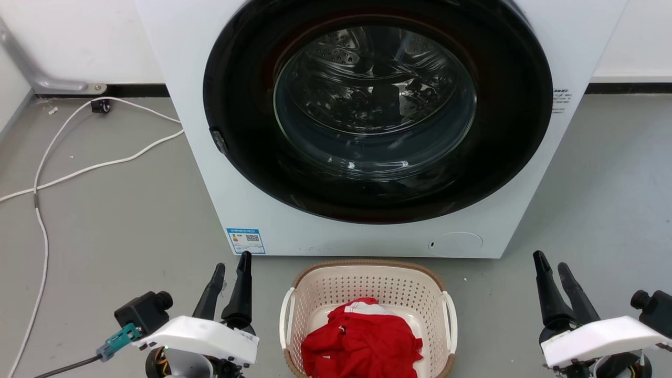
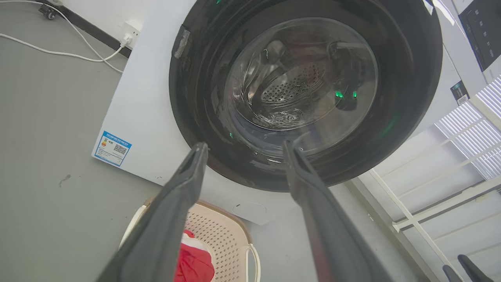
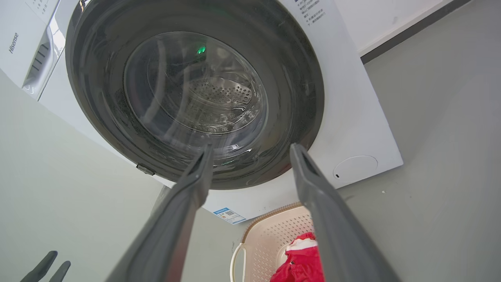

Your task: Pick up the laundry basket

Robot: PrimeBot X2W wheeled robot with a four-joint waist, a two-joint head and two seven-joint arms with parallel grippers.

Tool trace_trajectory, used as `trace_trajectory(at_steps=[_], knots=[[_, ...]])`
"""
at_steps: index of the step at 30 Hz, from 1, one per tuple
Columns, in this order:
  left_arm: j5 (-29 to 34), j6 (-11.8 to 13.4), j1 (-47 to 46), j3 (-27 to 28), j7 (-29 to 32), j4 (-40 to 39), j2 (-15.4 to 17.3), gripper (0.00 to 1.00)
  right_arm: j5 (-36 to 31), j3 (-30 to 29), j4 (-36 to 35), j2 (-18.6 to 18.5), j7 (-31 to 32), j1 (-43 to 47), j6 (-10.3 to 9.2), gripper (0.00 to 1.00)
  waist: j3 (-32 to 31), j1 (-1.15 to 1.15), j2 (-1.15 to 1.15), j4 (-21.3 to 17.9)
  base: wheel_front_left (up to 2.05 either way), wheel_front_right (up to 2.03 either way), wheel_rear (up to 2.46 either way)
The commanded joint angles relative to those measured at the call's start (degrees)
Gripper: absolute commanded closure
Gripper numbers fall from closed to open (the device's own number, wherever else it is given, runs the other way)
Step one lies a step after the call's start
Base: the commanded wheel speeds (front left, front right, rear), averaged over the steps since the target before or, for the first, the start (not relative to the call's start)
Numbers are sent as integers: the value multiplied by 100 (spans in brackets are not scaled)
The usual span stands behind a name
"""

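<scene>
The basket (image 1: pixel 367 283) sits on the floor (image 1: pixel 131 226) between the two grippers, lower than their fingertips. The left gripper (image 1: pixel 232 262) and right gripper (image 1: pixel 550 261) both have their fingers spread, holding nothing. Bare floor separates each from the rim. The washer (image 1: pixel 210 173) stands just beyond the basket's far rim.

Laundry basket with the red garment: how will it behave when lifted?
Probably light: the laundry basket is plastic, holding one red garment. Likely stiff, though its perforated walls may flex. The garment lies bunched toward the near end, so it might tip slightly that way.
</scene>
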Motion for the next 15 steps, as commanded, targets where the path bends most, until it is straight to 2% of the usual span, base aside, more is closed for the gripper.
trace_trajectory(at_steps=[1, 15], knots=[[243, 20, -52, -54, -68, -36, 18, 0, -216, 10, -104, -1, 3, 17, 9, 0, -1, 0, 0, 6, 0, 0, 0], [1131, 98, -43, -222, -277, 77, 16, 0, -1062, 23, -239, 1, -19, 153, 10, 0, -34, 0, 0, 39, 0, 0, 0]])
